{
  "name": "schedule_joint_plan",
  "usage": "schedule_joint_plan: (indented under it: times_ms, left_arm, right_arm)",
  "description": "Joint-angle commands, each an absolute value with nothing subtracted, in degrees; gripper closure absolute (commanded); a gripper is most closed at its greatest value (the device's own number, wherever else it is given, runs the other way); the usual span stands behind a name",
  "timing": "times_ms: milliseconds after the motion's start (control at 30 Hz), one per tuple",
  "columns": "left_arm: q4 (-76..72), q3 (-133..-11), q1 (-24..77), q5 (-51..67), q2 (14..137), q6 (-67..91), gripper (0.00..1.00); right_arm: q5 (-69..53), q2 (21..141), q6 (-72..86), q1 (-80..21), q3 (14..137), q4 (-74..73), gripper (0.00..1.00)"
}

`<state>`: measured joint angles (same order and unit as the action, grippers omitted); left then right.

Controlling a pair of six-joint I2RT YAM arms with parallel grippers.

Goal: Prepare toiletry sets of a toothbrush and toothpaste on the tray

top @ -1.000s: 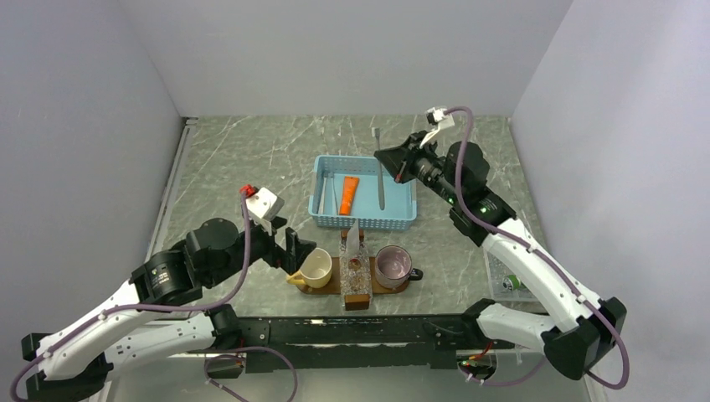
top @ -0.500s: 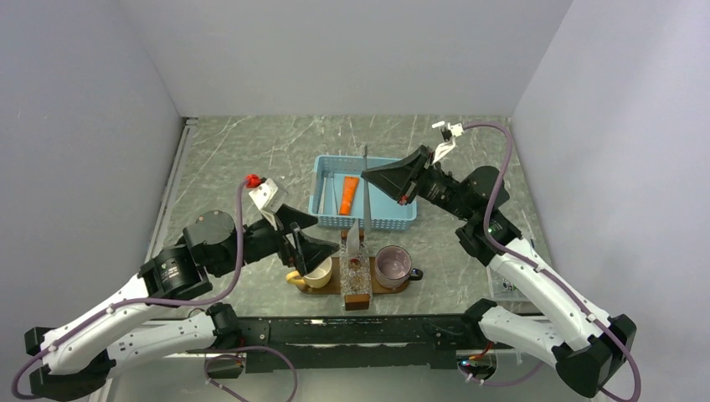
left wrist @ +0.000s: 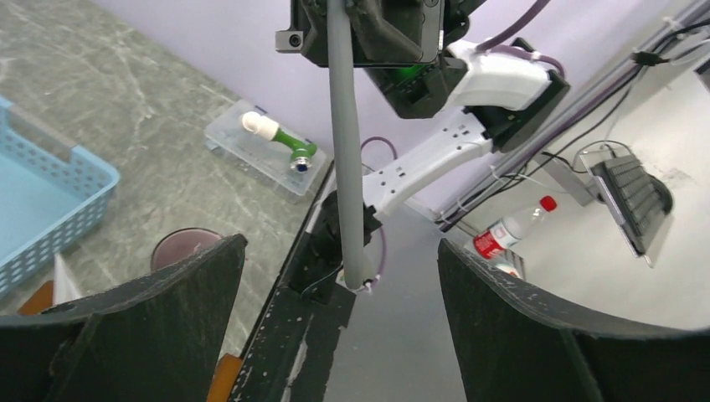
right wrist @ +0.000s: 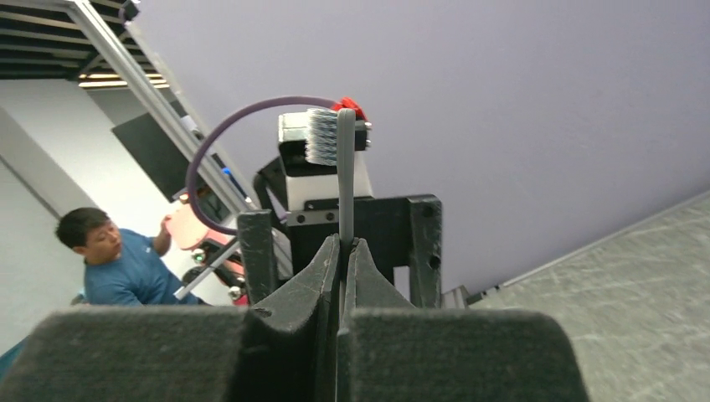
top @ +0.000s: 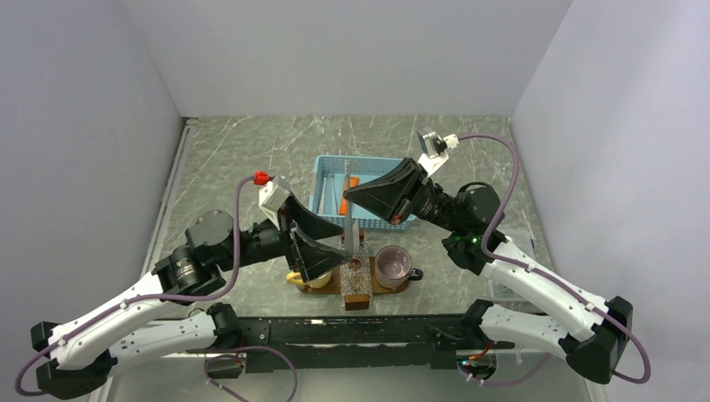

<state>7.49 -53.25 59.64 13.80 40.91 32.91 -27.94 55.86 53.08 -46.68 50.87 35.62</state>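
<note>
Both arms have converged above the tray (top: 331,290) at the desk's near edge. The right pincer (top: 348,193) is clamped on the toothbrush (left wrist: 343,151), whose handle end points between the left pincer's (top: 335,249) spread jaws, untouched.

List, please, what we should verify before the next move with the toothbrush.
1. The right pincer is shut on the toothbrush: ok.
2. The left pincer is open wide: ok.
3. The handle lies between the left fingers, with gaps on both sides: ok.
4. The bristle head is apart from the left wrist camera: cannot tell.
5. The purple cup on the tray is uncovered by either arm: ok.
</note>
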Motion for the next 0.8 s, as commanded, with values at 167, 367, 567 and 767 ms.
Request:
schedule_joint_plan:
  times_ms: [167, 367, 567, 767]
  left_arm:
    - [-2.83, -51.64, 59.41, 21.87, 41.49, 38.35, 0.27]
    - [-3.44, -51.6, 59.41, 23.49, 41.22, 38.63, 0.5]
    - [-1.46, -51.75, 59.41, 22.84, 40.55, 37.75, 0.72]
    - [1.53, -52.41, 59.41, 20.82, 40.25, 36.74, 1.0]
  right_arm:
    - [-23.09, 57.2, 53.33, -51.29, 53.39, 43.14, 1.0]
    - [-20.12, 57.36, 52.8, -52.57, 52.39, 44.69, 1.0]
    - [-17.64, 56.89, 51.5, -53.08, 52.27, 44.18, 1.0]
    - [-17.68, 57.25, 49.97, -53.5, 53.44, 41.37, 1.0]
